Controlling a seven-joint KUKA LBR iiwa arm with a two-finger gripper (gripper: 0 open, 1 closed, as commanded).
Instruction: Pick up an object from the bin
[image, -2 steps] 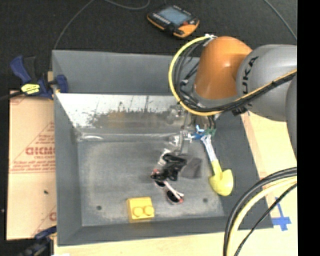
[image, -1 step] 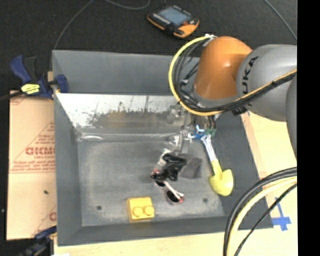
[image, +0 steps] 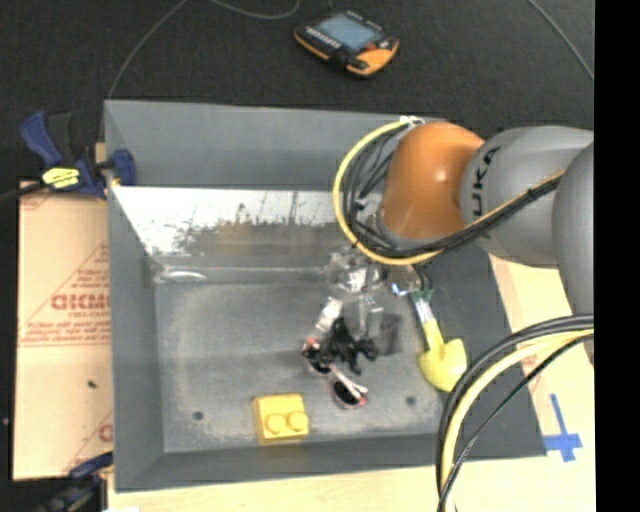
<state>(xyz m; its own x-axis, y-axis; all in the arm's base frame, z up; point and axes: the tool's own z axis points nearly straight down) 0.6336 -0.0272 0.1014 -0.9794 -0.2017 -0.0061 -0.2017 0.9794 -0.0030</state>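
My gripper (image: 357, 305) hangs low in the right half of the bin, under the orange wrist cover. Directly below and in front of it lies a small black tangled thing (image: 342, 350) with a red spot at its left end. The gripper's tip is at or just above this thing's back edge; I cannot tell whether they touch. A small white, red and black piece (image: 349, 392) lies just in front of the black thing. To the right, a yellow scoop-like tool with a green handle (image: 440, 362) rests on the floor.
A yellow two-stud brick (image: 281, 418) sits near the bin's front wall, left of the gripper. Left of the brick is bare floor. The arm and its cables cover the bin's back right corner.
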